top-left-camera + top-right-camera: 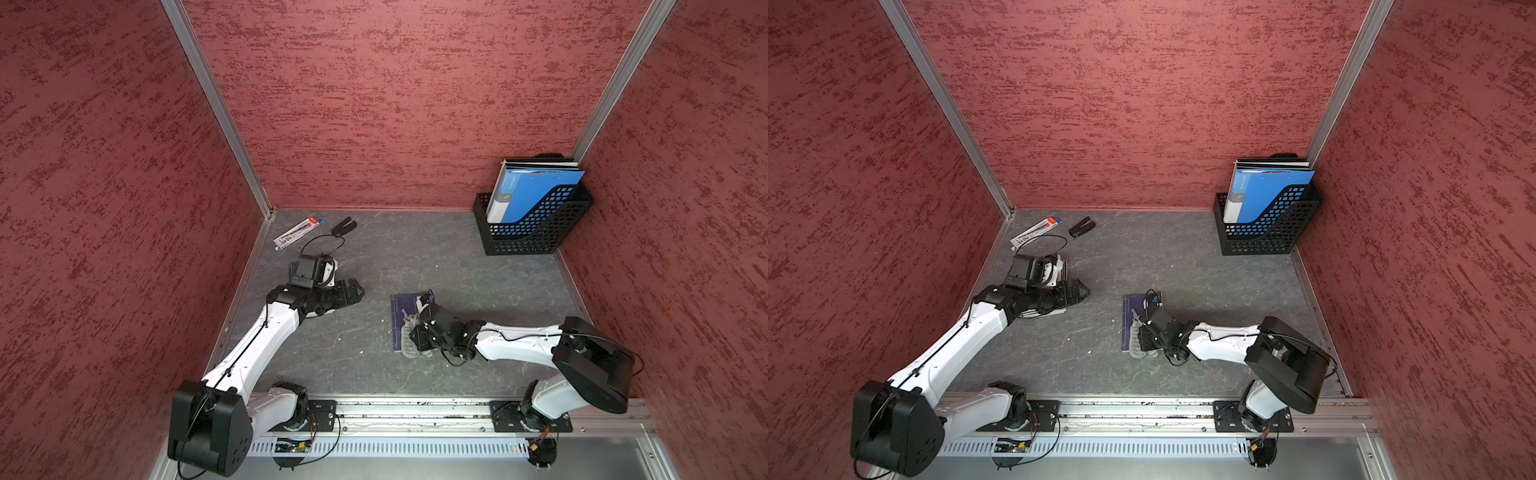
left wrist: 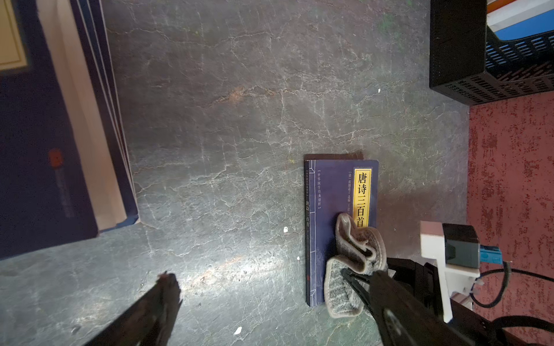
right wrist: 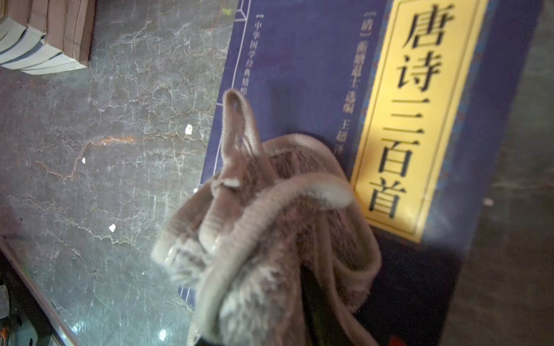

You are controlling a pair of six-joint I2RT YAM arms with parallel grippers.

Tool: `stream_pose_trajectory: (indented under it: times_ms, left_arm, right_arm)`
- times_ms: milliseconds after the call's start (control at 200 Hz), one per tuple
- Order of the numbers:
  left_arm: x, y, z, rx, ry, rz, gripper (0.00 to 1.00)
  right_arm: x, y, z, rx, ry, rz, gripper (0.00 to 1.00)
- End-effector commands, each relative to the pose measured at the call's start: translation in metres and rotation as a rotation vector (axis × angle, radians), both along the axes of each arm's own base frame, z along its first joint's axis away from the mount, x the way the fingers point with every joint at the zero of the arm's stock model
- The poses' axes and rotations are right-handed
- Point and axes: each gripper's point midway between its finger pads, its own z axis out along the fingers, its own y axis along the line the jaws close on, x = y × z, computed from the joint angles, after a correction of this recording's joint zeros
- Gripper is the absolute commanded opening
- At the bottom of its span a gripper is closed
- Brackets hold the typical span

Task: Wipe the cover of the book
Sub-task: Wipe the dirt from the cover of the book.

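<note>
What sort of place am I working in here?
Likely a walled robot test cell staged as an office desk: red panel walls, a black mesh file holder with blue folders, and a pen packet.

Lab booth, red panel walls (image 1: 374, 104), aluminium arm rail (image 1: 415, 415) (file rack (image 1: 536, 232))

Top views overhead; both wrist views low, sharing the book (image 2: 332, 194)

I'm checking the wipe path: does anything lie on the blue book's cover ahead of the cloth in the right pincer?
Nothing visible does. The right pincer holds the grey cloth on the blue book; its uncovered cover is bare.
</note>
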Motion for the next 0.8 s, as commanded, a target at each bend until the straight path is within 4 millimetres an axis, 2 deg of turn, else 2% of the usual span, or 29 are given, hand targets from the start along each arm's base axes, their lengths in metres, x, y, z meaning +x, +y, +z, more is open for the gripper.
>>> stream_pose_trajectory:
  times_ms: [0,200,341,651,796]
  left_arm:
    - [0.009,-0.003,0.015,-0.014,-0.055,-0.02,1.0]
    - [0.009,-0.003,0.017,-0.011,-0.056,-0.019,1.0]
    - [0.011,-0.004,0.017,-0.015,-0.056,-0.022,1.0]
    - [0.012,-0.004,0.018,-0.008,-0.055,-0.024,1.0]
    - [0.013,-0.005,0.019,-0.01,-0.053,-0.025,1.0]
  right_arm:
    - [-0.063,-0.065,-0.062,-0.263,0.263,-0.014,0.29]
    - [-0.072,-0.08,-0.06,-0.265,0.277,-0.054,0.29]
    - [-0.076,-0.083,-0.059,-0.243,0.285,-0.071,0.29]
    - [-0.079,-0.08,-0.06,-0.234,0.287,-0.058,0.29]
    - [-0.073,-0.069,-0.059,-0.221,0.27,-0.031,0.29]
